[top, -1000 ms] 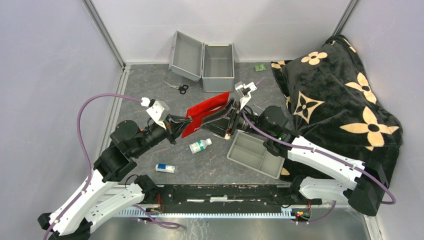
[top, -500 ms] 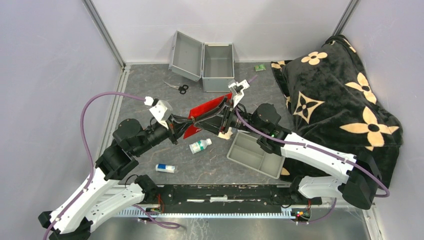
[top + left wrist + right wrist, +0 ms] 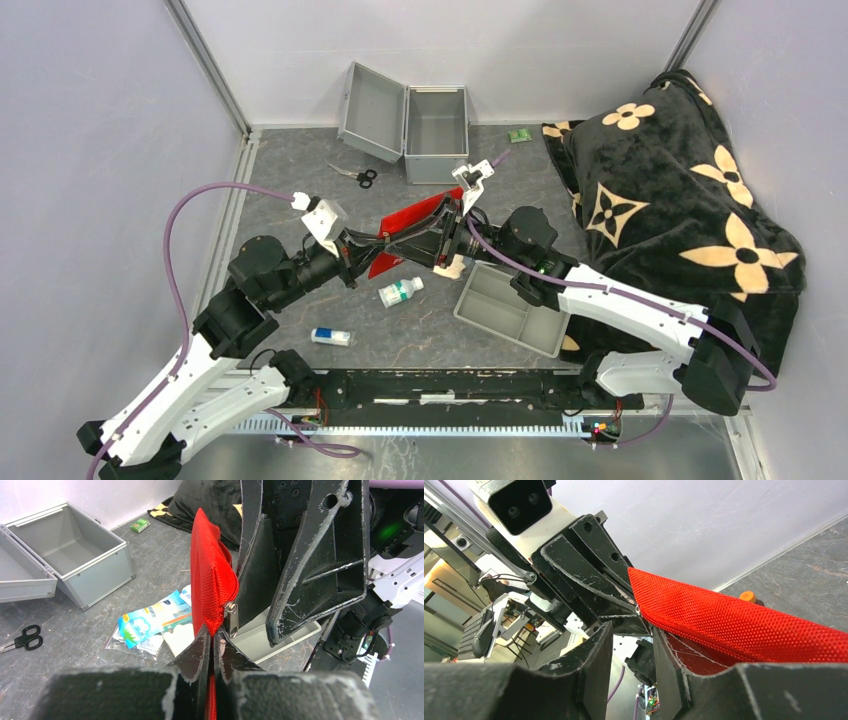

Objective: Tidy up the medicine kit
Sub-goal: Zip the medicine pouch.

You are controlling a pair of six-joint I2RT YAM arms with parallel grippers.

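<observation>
The medicine kit (image 3: 436, 122) stands open and empty at the back, its lid (image 3: 372, 98) swung to the left; it also shows in the left wrist view (image 3: 75, 560). My left gripper (image 3: 378, 248) is shut on the lower edge of the red pouch (image 3: 418, 213) and holds it edge-up above the table (image 3: 214, 635). The zipper pull (image 3: 231, 615) hangs just right of my left fingers. My right gripper (image 3: 428, 243) is open (image 3: 633, 655). Its fingers (image 3: 310, 565) stand close beside the pouch (image 3: 734, 625), with nothing between them.
Scissors (image 3: 355, 176) lie left of the kit. A small bottle (image 3: 400, 291), a small white and blue box (image 3: 331, 337) and a grey divided tray (image 3: 510, 308) lie near the front. Packets (image 3: 155, 622) lie under the pouch. A black flowered blanket (image 3: 670, 190) fills the right.
My right gripper has moved left along the pouch, closer to my left gripper. The pouch has turned more edge-on. My left gripper still holds it.
</observation>
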